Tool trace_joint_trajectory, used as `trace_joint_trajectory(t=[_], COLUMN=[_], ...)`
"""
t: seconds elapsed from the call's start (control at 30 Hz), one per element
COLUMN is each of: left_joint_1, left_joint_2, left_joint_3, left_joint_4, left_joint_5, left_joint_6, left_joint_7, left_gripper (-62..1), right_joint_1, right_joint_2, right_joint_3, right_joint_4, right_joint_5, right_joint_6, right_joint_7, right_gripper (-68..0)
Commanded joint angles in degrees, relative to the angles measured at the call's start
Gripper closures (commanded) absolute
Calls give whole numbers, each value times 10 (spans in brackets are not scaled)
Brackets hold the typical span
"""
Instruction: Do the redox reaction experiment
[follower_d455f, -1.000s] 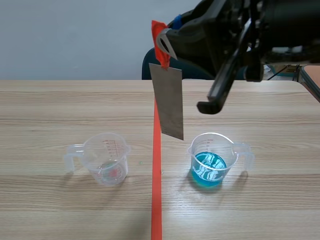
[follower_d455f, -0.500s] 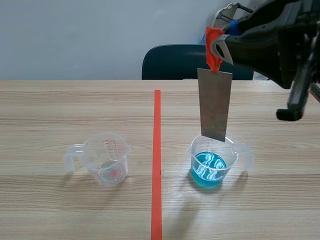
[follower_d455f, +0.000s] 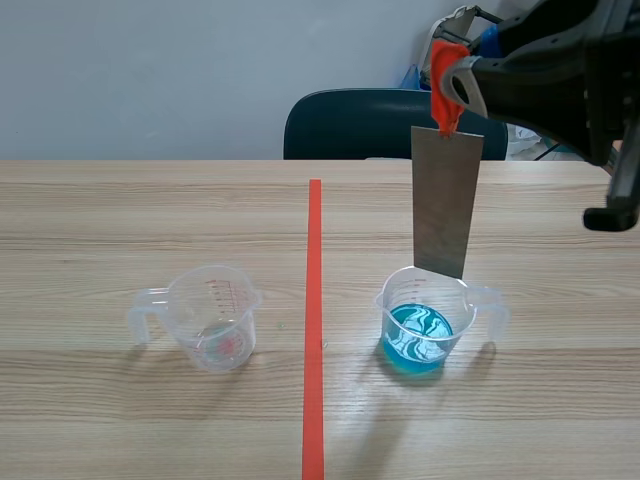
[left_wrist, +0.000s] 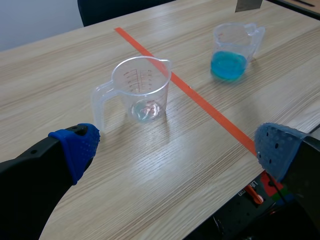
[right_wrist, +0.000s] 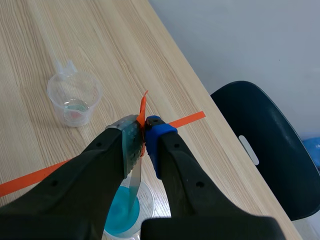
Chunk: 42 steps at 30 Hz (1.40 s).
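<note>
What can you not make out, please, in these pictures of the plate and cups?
Left wrist view: the picture's edge cuts off all but a corner of the metal plate.
Right wrist view: the right gripper hides the plate's top.
Scene view: whether the plate's lower edge is above or inside the blue-liquid cup is unclear.
Both views: the clear cup's scale is too small to read.

Right pincer (right_wrist: 143, 136) raised, pinching a metal strip (follower_d455f: 445, 200), left pincer (left_wrist: 175, 145) low, fingers wide apart
</note>
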Motion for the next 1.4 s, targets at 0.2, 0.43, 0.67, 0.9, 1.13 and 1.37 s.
trace_joint_trajectory(t=[0.2, 0.43, 0.67, 0.9, 1.13, 1.37], left_joint_1=[0, 0, 0, 0, 0, 0], left_joint_2=[3, 3, 3, 3, 3, 3], left_joint_3=[-1, -1, -1, -1, -1, -1], left_joint_4=[7, 7, 7, 7, 7, 7], left_joint_5=[-4, -4, -4, -4, -4, -4], left_joint_6=[-1, -1, -1, -1, -1, -1], left_joint_7=[-8, -8, -8, -1, 7, 7], left_gripper=[-623, -623, -623, -623, -623, -623], right_joint_1=[9, 9, 9, 9, 9, 9], right_joint_2=[0, -3, -3, -3, -3, -3], right_joint_3=[5, 5, 5, 5, 5, 5], right_joint_4=[4, 4, 4, 4, 4, 4], right_joint_5=[8, 8, 6, 6, 6, 6], right_joint_6=[0, 0, 0, 0, 0, 0], right_joint_7=[7, 6, 3, 0, 0, -1], right_gripper=[-6, -6, -6, -6, -6, -6])
